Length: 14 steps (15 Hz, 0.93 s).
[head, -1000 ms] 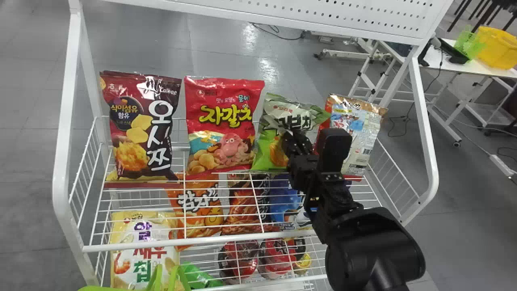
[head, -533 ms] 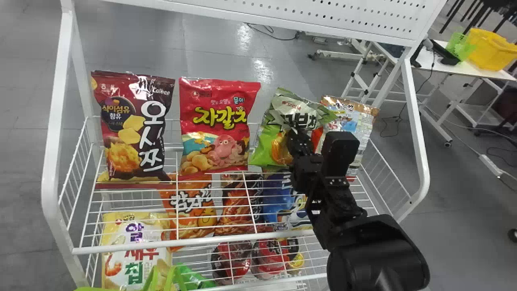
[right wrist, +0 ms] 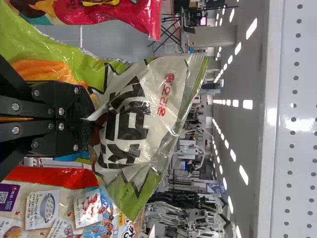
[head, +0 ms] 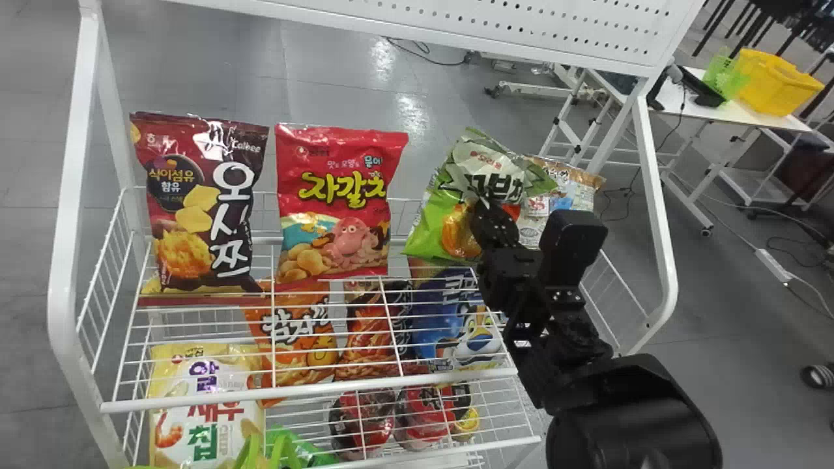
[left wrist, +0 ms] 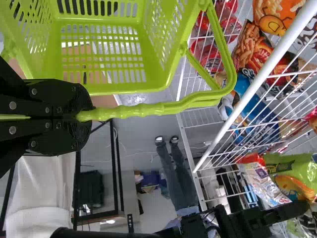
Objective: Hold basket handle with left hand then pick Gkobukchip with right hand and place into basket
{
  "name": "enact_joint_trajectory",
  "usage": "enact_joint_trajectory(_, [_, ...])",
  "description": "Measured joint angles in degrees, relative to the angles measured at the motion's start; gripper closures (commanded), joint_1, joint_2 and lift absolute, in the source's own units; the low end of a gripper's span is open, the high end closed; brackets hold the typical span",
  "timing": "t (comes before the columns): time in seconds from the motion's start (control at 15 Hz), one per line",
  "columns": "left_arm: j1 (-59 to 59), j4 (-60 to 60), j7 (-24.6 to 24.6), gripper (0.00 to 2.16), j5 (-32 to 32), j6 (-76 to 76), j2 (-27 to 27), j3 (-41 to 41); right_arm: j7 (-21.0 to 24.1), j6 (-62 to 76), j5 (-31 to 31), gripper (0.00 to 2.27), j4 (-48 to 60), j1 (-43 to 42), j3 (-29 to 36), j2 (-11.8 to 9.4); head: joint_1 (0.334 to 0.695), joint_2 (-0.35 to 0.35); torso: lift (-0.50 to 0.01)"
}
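Pinching Gkobukchip (head: 492,172) near its middle, the right gripper (head: 485,210) has its fingers narrowed onto the bag, which tilts toward 1 o'clock, large dark lettering and small red print facing out. In the left wrist view, the left gripper (left wrist: 86,117) is closed around the handle (left wrist: 148,110) of one green basket (left wrist: 124,89).

From the right gripper in the head view, one tan bag (head: 570,185) stands at 3 o'clock, near Gkobukchip; at 9 o'clock come a red bag (head: 335,215) with yellow lettering, then a maroon bag (head: 189,218) with white.

Lower down are three bags: blue (head: 430,322) at 6 o'clock, dark red (head: 373,332) between 7 and 8, orange (head: 290,358) at 8. Two round packs (head: 365,426) sit at 7, one yellow-and-white bag (head: 179,374) at 8.
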State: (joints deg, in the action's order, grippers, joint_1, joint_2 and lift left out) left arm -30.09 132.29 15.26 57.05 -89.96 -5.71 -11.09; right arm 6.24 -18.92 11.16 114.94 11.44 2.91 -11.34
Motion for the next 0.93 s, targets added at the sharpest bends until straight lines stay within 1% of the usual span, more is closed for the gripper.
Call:
enact_joint_trajectory(0.2, [-0.2, 0.4, -0.1, 1.79, 0.0, 0.0, 0.0, 0.2, -0.4, -2.2, 1.1, 1.65, 3.7, 1.7, 0.6, -0.1, 0.695, -0.35, -0.032])
enact_joint_trajectory(0.67, [-0.6, 1.6, -0.1, 1.79, 0.0, 0.0, 0.0, 0.7, -1.4, -9.3, 5.8, 1.65, 12.5, 6.1, 2.8, -0.7, 0.695, -0.35, -0.032])
enact_joint_trajectory(0.93, [-0.6, 2.0, -0.1, 1.79, 0.0, 0.0, 0.1, 1.1, -1.4, -14.9, 7.5, 1.65, 19.3, 10.6, 3.5, -1.0, 0.695, -0.35, -0.032])
